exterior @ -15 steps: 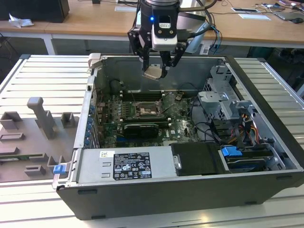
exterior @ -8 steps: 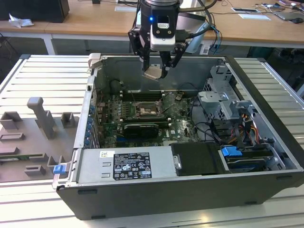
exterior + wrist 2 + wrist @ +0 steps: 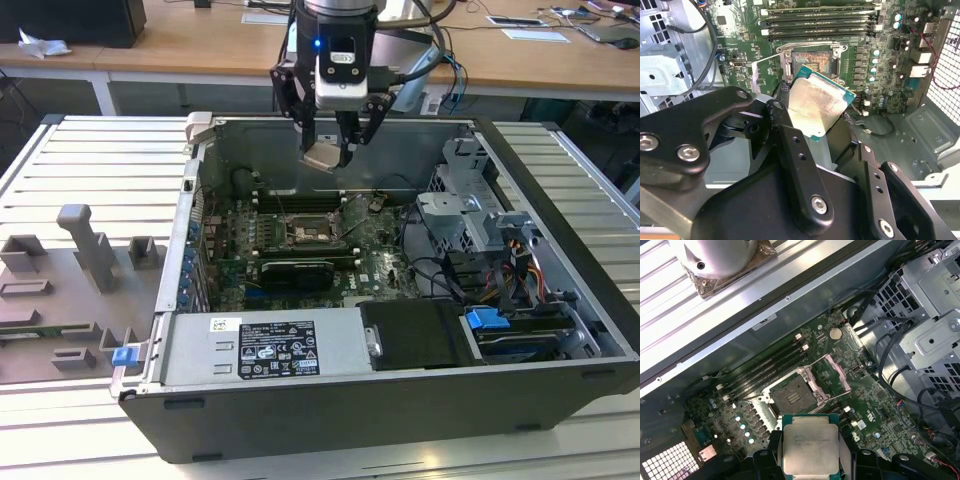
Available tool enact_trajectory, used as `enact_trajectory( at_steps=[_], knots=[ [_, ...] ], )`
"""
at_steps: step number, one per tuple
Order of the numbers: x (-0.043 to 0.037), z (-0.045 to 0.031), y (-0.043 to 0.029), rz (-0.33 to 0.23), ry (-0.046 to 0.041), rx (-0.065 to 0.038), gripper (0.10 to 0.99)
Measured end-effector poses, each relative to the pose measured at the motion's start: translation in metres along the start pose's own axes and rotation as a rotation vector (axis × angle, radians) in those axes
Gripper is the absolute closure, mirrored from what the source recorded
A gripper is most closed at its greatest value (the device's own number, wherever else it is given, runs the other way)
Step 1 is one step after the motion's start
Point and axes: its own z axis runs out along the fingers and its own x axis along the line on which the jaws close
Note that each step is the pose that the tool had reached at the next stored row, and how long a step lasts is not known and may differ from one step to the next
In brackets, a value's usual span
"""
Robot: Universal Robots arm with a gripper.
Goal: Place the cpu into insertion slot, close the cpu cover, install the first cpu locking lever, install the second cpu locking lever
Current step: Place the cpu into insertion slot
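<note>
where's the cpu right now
In the exterior view the cpu is held in the gripper above the green circuit board, clear of the insertion slot below it.

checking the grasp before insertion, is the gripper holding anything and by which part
The gripper holds the cpu, pinched by two opposite side edges, with its metal top left uncovered.

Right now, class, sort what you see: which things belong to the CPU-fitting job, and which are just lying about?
Job: flat square silver-topped cpu, held in the black gripper; dark square metal-rimmed insertion slot; open silvery frame-shaped cpu cover.
Lying about: long black memory slots; round silver coin battery; grey plastic fixtures.
</note>
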Motion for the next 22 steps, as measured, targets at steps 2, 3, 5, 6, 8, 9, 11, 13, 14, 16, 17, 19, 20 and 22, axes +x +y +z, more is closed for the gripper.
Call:
enact_trajectory(
  at_steps=[2, 3, 5, 6, 8, 9, 11, 13, 14, 16, 17, 19, 20, 22],
  knots=[
    [0.0, 0.001, 0.0, 0.0, -0.0009, 0.001, 0.545],
    [0.0, 0.0014, -0.0001, 0.0, -0.0011, 0.002, 0.545],
    [0.0, 0.0023, -0.0002, 0.002, -0.0005, 0.002, 0.545],
    [0.0, 0.0029, -0.0003, 0.006, -0.0004, 0.003, 0.545],
    [-0.0001, 0.0033, -0.0003, 0.009, -0.0006, 0.003, 0.545],
    [-0.0001, 0.0035, -0.0003, 0.01, -0.0007, 0.003, 0.545],
    [-0.0001, 0.0039, -0.0003, 0.013, -0.0009, 0.002, 0.545],
    [-0.0001, 0.0043, -0.0003, 0.016, -0.0012, 0.002, 0.545],
    [-0.0001, 0.0044, -0.0004, 0.017, -0.0013, 0.002, 0.545],
    [-0.0001, 0.0047, -0.0004, 0.021, -0.0015, 0.002, 0.545],
    [-0.0001, 0.0048, -0.0004, 0.022, -0.0016, 0.002, 0.545],
    [-0.0001, 0.0051, -0.0004, 0.024, -0.0019, 0.002, 0.545],
    [-0.0001, 0.0053, -0.0004, 0.025, -0.0019, 0.002, 0.545],
    [-0.0001, 0.0057, -0.0005, 0.029, -0.0022, 0.002, 0.545]
  ],
)
